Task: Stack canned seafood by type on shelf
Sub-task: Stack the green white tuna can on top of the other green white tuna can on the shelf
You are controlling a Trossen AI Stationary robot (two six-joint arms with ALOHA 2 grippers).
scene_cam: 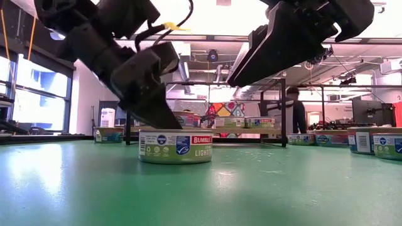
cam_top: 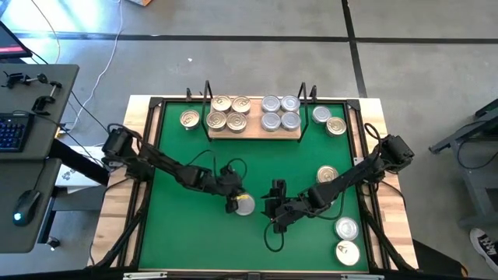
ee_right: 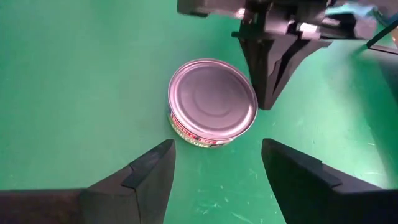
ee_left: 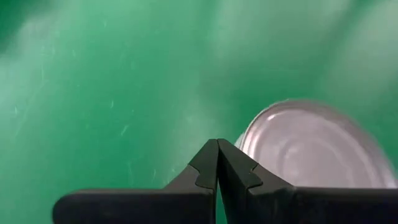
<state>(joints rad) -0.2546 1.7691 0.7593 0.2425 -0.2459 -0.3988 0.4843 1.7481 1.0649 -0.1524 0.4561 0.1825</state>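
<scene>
A silver-lidded tin [cam_top: 244, 204] [ee_right: 212, 99] of canned seafood stands flat on the green mat [cam_top: 194, 233] in the middle of the table. My left gripper [cam_top: 232, 204] [ee_left: 217, 146] is shut and sits low at the tin's far side. My right gripper [cam_top: 274, 216] [ee_right: 214, 155] hovers open a little to the tin's right; the tin lies ahead of its fingers, not between them. The shelf [cam_top: 254, 134] at the far edge carries several gold-lidded tins [cam_top: 227, 113] on its left half and several silver-lidded tins [cam_top: 280, 112] on its right half. My left gripper's shut fingers [ee_right: 266, 93] stand against the tin's rim [ee_right: 254, 102] on its far side, outer finger side toward it. They come from the table's left, slanting down. The tin rests flat on the mat. Whether finger and rim truly touch, I cannot tell.
Loose tins lie on the mat: one gold [cam_top: 189, 119] left of the shelf, two [cam_top: 328, 120] right of it, one gold [cam_top: 327, 174] under my right arm, two [cam_top: 347, 239] at the near right. The mat's near left part is bare.
</scene>
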